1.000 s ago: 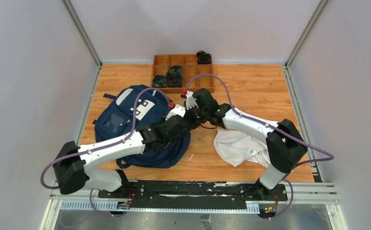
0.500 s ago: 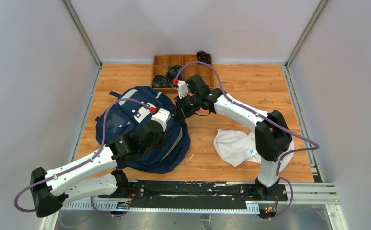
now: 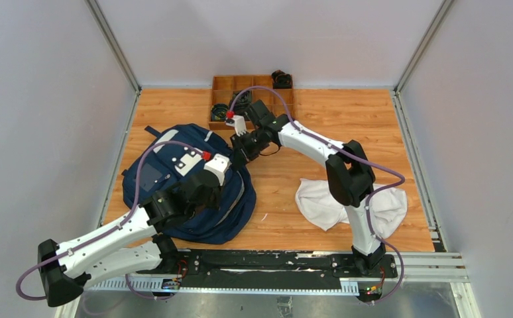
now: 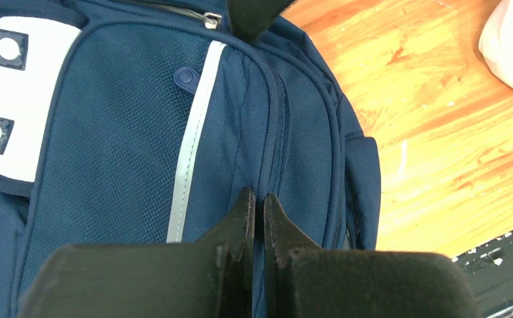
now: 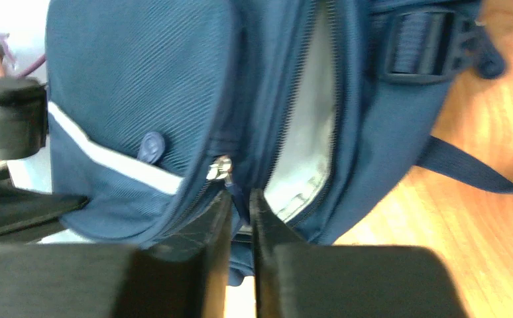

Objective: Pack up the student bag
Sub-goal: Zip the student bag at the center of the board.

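1. The wooden table [image 3: 346, 119] carries everything in the scene.
2. The student bag [image 3: 161, 156] lies on the left half of the table with its front panel up and its lower end near the front edge. Its grey-white patch [image 4: 15, 99] and a light grey stripe [image 4: 191, 146] show in the left wrist view. Its main opening gapes and shows the grey lining [image 5: 307, 132], and a dark strap [image 5: 466, 169] trails onto the wood.
3. A white garment [image 3: 320, 202] lies crumpled on the right, apart from the bag, and the right arm's base link stands over part of it.
4. A wooden tray [image 3: 244, 82] with compartments sits at the far edge. One coiled cable [image 3: 281, 79] is in its far right corner cell and another [image 3: 219, 110] is in a near left cell.
5. The left gripper [image 4: 257, 205] is clenched on a fold of the bag's fabric by the right-hand zip seam, with its fingers almost meeting.
6. The right gripper [image 5: 240, 199] is starting to open at a small blue pull tab at the edge of the opening, at the bag's far right corner.
7. The metal zipper slider [image 5: 219, 169] sits just above the right fingertips.
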You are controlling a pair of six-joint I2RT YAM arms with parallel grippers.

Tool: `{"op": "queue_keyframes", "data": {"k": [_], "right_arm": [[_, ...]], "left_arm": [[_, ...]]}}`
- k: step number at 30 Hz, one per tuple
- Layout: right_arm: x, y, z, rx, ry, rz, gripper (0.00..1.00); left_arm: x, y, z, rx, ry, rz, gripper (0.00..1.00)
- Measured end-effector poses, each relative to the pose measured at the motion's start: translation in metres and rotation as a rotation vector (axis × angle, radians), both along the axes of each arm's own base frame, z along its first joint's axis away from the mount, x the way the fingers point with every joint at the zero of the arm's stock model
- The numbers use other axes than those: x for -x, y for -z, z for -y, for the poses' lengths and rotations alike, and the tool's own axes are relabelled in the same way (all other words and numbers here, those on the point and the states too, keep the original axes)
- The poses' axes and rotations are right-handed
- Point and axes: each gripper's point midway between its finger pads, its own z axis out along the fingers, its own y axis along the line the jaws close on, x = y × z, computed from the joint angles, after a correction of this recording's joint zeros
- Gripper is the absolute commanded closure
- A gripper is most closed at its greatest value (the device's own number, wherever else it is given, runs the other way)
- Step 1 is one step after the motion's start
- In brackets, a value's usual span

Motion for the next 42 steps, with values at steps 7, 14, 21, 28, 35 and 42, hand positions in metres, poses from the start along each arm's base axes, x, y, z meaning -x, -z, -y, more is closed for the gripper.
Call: {"op": "queue_keyframes", "data": {"k": [7, 14, 21, 28, 35, 42], "right_arm": [[-0.031, 0.011, 0.042, 0.073, 0.156, 0.102, 0.39], [-0.038, 0.015, 0.110, 0.113, 0.351, 0.094, 0.36], [-0.026, 0.036, 0.082, 0.050, 0.300, -0.018, 0.34], [0.000, 0.047, 0.026, -0.020, 0.168, -0.087, 0.67], [0.005, 0.051, 0.021, -0.025, 0.210, -0.101, 1.00], [0.014, 0.026, 0.085, 0.008, 0.371, -0.014, 0.77]], "left_arm": [[-0.002, -0.003, 0.000, 0.001, -0.052, -0.018, 1.00], [-0.015, -0.018, 0.003, 0.014, -0.119, 0.003, 1.00], [-0.017, -0.021, 0.002, 0.032, -0.141, 0.007, 1.00], [-0.018, -0.034, -0.003, 0.085, -0.172, 0.038, 1.00], [-0.020, -0.030, 0.003, 0.072, -0.163, 0.016, 1.00], [-0.029, -0.031, 0.061, 0.153, -0.058, -0.062, 1.00]]}}
